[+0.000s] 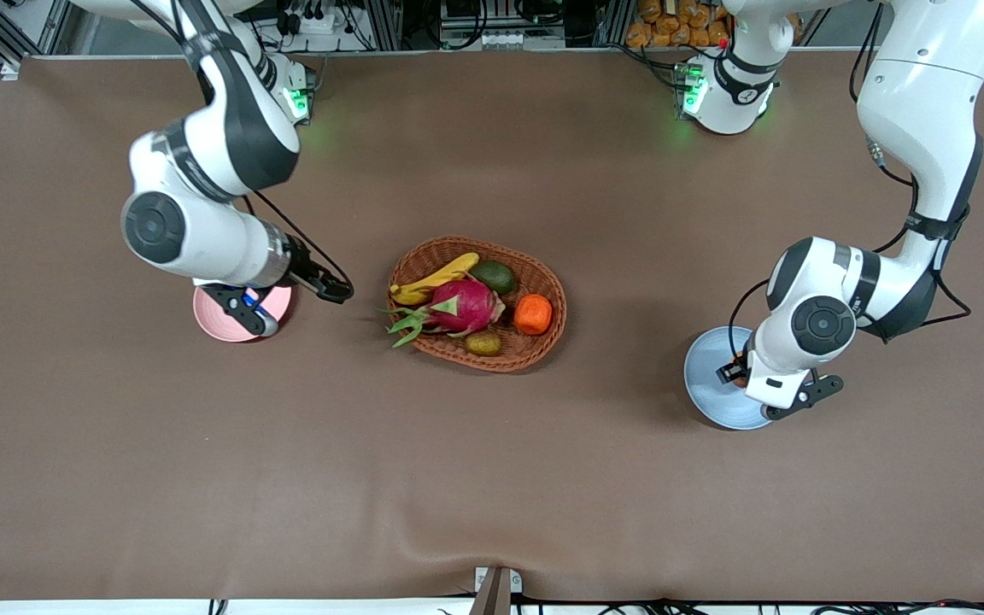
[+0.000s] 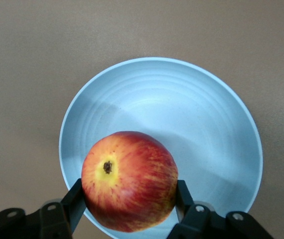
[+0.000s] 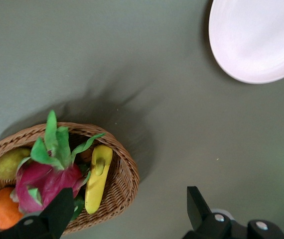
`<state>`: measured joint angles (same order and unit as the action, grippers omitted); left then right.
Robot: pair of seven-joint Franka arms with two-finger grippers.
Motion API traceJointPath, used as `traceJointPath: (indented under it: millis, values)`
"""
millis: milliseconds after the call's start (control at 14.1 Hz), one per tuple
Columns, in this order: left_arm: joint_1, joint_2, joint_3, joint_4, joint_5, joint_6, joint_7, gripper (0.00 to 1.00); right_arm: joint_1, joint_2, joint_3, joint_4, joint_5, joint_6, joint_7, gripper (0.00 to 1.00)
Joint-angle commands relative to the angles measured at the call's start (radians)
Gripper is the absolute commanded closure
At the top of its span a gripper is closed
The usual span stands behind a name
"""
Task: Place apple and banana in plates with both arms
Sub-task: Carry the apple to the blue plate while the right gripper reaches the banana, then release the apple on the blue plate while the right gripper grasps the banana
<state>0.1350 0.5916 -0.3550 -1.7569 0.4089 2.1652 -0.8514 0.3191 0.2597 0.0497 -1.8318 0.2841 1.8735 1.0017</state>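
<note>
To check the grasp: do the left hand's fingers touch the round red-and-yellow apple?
Touching. The left wrist view shows the left hand with a black finger pressed on each side of the round red-and-yellow apple, over the pale blue round plate.

Woven wicker basket (image 1: 543, 342); matt brown cloth table (image 1: 492, 478).

The brown table (image 1: 492, 478) carries an oval wicker basket (image 1: 547, 337) between the two grippers, a pink plate (image 1: 212, 323) partly under the right gripper (image 1: 308, 286), and a pale blue plate (image 1: 705, 384) beneath the left gripper (image 1: 735, 371).
</note>
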Motion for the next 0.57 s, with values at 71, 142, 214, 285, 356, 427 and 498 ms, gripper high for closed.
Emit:
traceJointPath:
  millis: [71, 142, 214, 285, 356, 427, 498]
  values:
    - [-0.009, 0.062, -0.001, 0.077, 0.027, -0.004, -0.017, 1.00, 0.012, 0.079, -0.008, -0.004, 0.113, 0.029, 0.061, 0.03]
    - [-0.011, 0.076, 0.004, 0.082, 0.033, -0.004, -0.015, 1.00, 0.014, 0.085, -0.008, -0.004, 0.141, 0.048, 0.075, 0.05]
    - [-0.012, 0.080, 0.002, 0.082, 0.059, -0.004, -0.017, 1.00, 0.018, 0.104, -0.008, -0.004, 0.145, 0.071, 0.092, 0.06]
    - [-0.012, 0.083, 0.002, 0.082, 0.092, -0.004, -0.018, 1.00, 0.023, 0.118, -0.008, -0.003, 0.145, 0.093, 0.104, 0.09]
    - [-0.011, 0.091, 0.002, 0.086, 0.120, -0.004, -0.018, 0.93, 0.026, 0.125, -0.008, -0.003, 0.148, 0.102, 0.106, 0.11]
    - [-0.011, 0.091, 0.002, 0.086, 0.128, -0.004, -0.020, 0.61, 0.037, 0.127, -0.008, -0.003, 0.150, 0.105, 0.106, 0.17]
    - [-0.008, 0.091, 0.002, 0.088, 0.130, -0.004, -0.014, 0.26, 0.041, 0.133, -0.008, -0.003, 0.150, 0.114, 0.106, 0.21]
